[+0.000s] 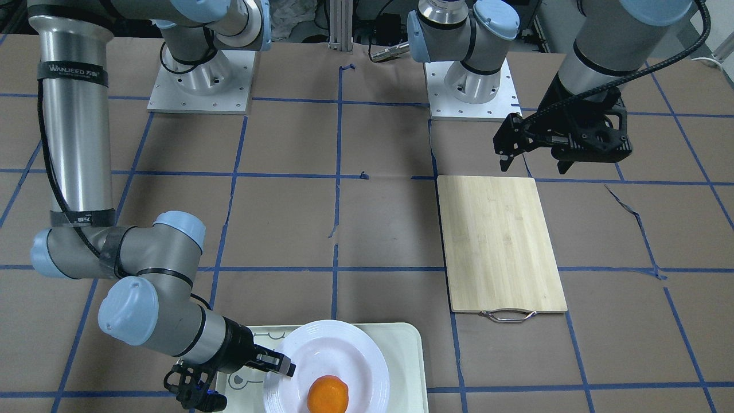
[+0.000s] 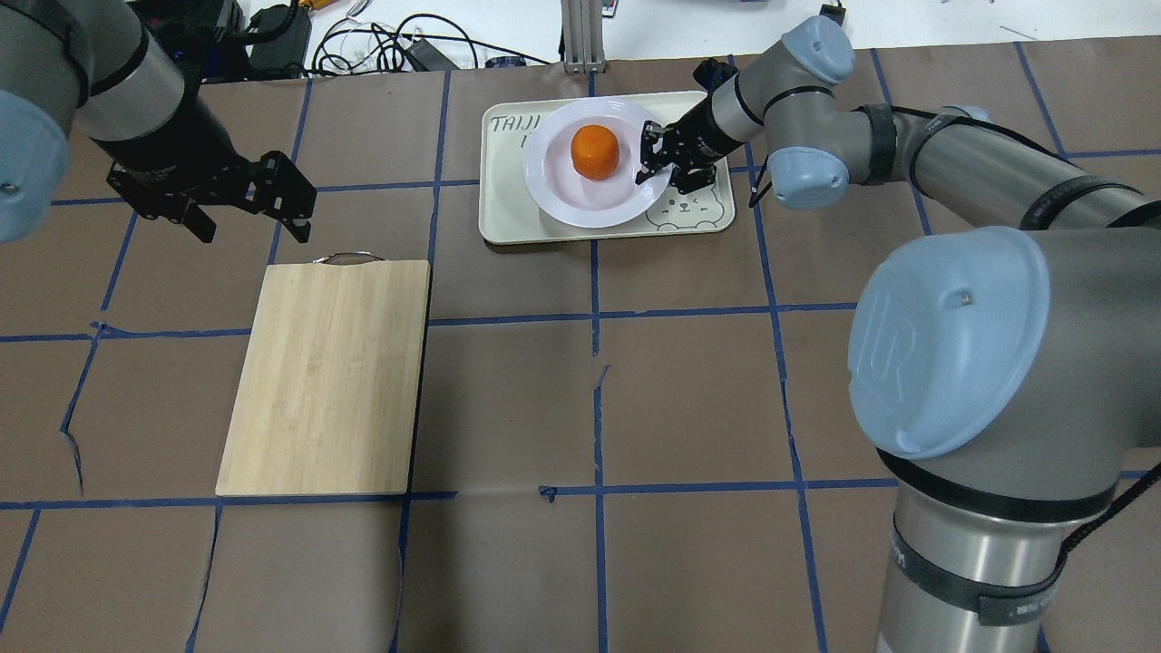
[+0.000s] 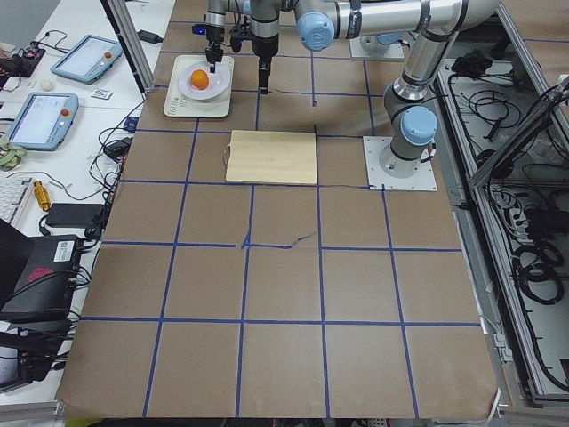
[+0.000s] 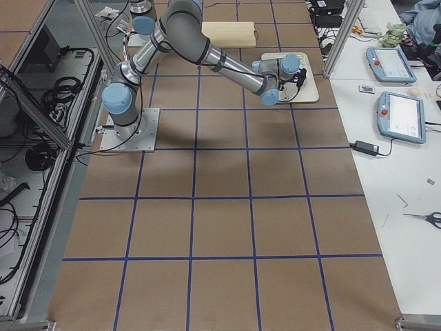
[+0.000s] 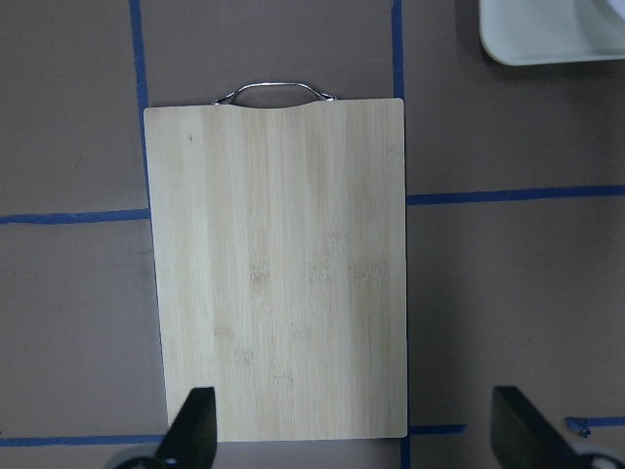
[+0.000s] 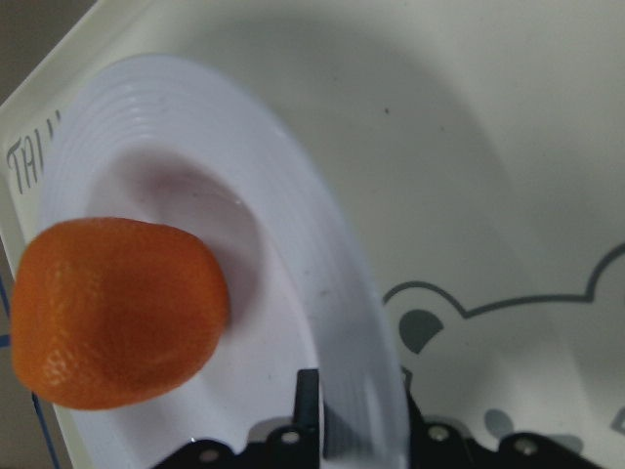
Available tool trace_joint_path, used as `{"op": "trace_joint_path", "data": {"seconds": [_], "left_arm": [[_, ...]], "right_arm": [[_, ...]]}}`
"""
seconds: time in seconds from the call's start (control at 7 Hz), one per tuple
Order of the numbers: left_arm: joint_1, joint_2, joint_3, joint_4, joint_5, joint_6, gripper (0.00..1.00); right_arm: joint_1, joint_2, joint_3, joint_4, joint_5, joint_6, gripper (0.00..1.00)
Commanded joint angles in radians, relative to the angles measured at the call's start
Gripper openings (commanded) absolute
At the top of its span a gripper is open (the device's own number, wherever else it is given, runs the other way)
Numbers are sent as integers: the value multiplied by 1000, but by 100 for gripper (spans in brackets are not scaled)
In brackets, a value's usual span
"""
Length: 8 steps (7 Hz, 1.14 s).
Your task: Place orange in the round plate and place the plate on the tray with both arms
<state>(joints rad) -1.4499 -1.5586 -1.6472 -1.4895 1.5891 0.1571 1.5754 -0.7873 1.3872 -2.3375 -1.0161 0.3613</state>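
The orange [image 2: 595,151] lies in the sunken centre of the round plate [image 2: 580,213], and the plate sits on the tray [image 2: 517,218] at the table's far side. My right gripper [image 2: 655,168] is at the plate's right rim, shut on it. In the right wrist view the rim [image 6: 332,322] runs down between the two fingers, with the orange [image 6: 117,308] to the left and the tray's bear drawing [image 6: 488,303] to the right. My left gripper [image 2: 254,231] hangs open and empty above the cutting board.
A bamboo cutting board [image 2: 326,376] with a metal handle [image 2: 347,258] lies on the left half of the table, under the left wrist camera [image 5: 278,264]. Cables and devices lie beyond the table's far edge [image 2: 381,45].
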Motion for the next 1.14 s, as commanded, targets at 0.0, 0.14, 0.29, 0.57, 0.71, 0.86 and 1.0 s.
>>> {"op": "trace_joint_path", "data": {"seconds": [0.0, 0.14, 0.29, 0.57, 0.71, 0.86, 1.0], "left_arm": [[0, 0, 0, 2, 3, 1, 100], [0, 0, 0, 0, 3, 1, 100], [0, 0, -2, 0, 3, 1, 100], [0, 0, -8, 0, 5, 1, 100], [0, 2, -11, 2, 3, -1, 100], [-1, 5, -11, 0, 3, -5, 100], [-1, 9, -11, -3, -1, -4, 100]], "right_arm": [[0, -15, -49, -3, -76, -1, 100], [-3, -23, -104, 25, -126, -34, 100], [-11, -56, -153, 158, -215, -120, 100], [-9, -207, -163, 414, -467, -229, 100], [-9, -315, -142, 525, -516, -287, 100], [-2, -443, -87, 631, -572, -291, 100], [6, -575, 18, 651, -611, -294, 100]]}}
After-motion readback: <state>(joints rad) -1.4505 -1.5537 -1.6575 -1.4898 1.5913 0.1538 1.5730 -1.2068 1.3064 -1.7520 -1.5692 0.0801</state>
